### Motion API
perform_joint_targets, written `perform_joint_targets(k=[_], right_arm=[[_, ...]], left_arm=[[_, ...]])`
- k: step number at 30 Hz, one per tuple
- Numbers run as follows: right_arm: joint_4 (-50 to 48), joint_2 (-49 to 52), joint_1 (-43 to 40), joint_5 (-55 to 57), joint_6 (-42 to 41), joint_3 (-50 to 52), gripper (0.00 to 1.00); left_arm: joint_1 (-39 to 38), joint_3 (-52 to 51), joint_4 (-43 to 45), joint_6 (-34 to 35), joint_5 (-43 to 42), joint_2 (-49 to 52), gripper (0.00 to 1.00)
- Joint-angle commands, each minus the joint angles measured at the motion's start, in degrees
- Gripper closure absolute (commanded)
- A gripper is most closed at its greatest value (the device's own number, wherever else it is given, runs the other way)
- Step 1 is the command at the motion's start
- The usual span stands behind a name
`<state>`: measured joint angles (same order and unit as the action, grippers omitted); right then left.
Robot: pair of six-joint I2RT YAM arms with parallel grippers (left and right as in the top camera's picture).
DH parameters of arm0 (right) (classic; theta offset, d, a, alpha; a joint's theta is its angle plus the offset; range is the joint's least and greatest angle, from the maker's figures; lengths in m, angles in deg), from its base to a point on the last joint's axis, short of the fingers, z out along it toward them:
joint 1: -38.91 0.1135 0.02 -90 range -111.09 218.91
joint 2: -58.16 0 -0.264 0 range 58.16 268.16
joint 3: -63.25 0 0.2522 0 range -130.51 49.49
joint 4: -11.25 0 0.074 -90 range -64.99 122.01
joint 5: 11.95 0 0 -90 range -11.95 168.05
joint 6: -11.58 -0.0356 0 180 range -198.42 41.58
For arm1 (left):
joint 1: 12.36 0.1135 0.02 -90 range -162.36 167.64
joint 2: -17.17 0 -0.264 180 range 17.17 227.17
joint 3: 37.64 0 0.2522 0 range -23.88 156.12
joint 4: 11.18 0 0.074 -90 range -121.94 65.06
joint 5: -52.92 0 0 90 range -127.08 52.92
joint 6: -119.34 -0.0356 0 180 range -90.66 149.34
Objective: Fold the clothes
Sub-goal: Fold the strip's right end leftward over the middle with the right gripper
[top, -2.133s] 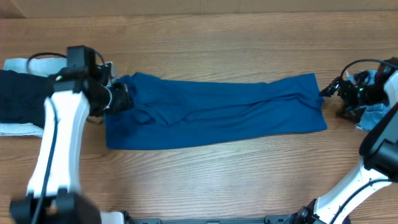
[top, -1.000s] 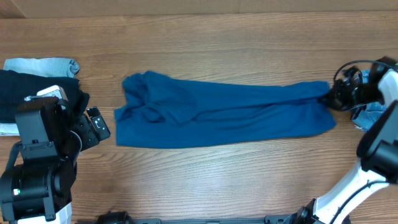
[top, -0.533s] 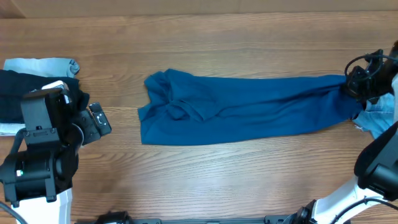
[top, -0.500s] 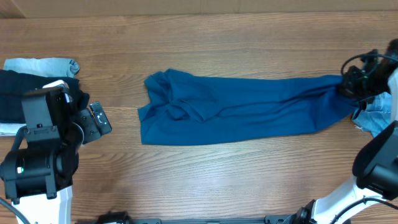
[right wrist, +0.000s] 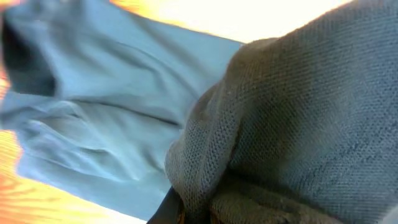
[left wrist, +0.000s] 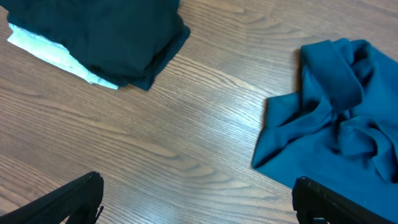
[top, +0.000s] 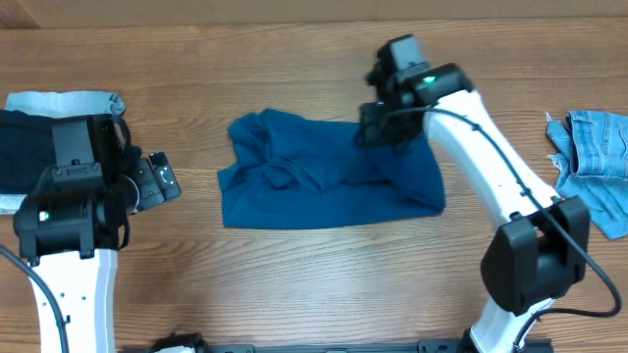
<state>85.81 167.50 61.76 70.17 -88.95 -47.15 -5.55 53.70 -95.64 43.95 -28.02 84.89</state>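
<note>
The clothes are a royal-blue polo shirt [top: 294, 186] lying crumpled mid-table, its right end lifted and doubled back over the middle. My right gripper [top: 376, 126] hangs over the shirt's upper right part, shut on that lifted end. In the right wrist view the pinched knit [right wrist: 292, 112] fills the frame and hides the jaws, with the flat shirt below at the left. My left gripper [top: 152, 181] stands open left of the shirt, holding nothing. Its fingertips [left wrist: 74, 199] frame bare wood in the left wrist view, where the shirt's collar end [left wrist: 336, 118] lies at the right.
A near-black folded garment [top: 25, 147] lies at the far left on a pale cloth [top: 64, 101]; it also shows in the left wrist view [left wrist: 106, 37]. A light-blue frayed denim piece [top: 594, 157] lies at the right edge.
My right gripper has swung left from the table's right edge, carrying the shirt's right end over its middle. The shirt now covers about two-thirds of its former length. The left arm has moved up and to the left.
</note>
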Motion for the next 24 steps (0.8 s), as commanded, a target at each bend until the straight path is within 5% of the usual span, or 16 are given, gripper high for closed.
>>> perform_joint_targets(k=[1, 13, 15, 16, 17, 24], right_arm=[[-6.03, -2.71, 6.73, -0.68, -5.22, -1.68, 0.96], [-19.69, 7.5, 21.68, -2.69, -10.08, -1.68, 0.96], [-21.53, 7.82, 23.45, -2.69, -9.25, -1.68, 0.84], [-21.99, 7.82, 24.26, -2.67, -8.74, -1.68, 0.6], [-21.99, 7.8, 24.96, -2.73, -8.33, -1.68, 0.46], [-13.27, 1.51, 24.41, 3.39, -2.49, -4.42, 0.43]], left_arm=[[0.31, 0.26, 0.2, -0.85, 0.35, 2.45, 0.0], [0.31, 0.26, 0.22, -0.85, 0.35, 11.15, 0.0], [0.31, 0.26, 0.24, -0.85, 0.35, 12.35, 0.0], [0.31, 0.26, 0.24, -0.85, 0.35, 12.94, 0.0], [0.31, 0.26, 0.24, -0.85, 0.35, 13.42, 0.0], [0.31, 0.26, 0.24, -0.85, 0.35, 14.69, 0.0]])
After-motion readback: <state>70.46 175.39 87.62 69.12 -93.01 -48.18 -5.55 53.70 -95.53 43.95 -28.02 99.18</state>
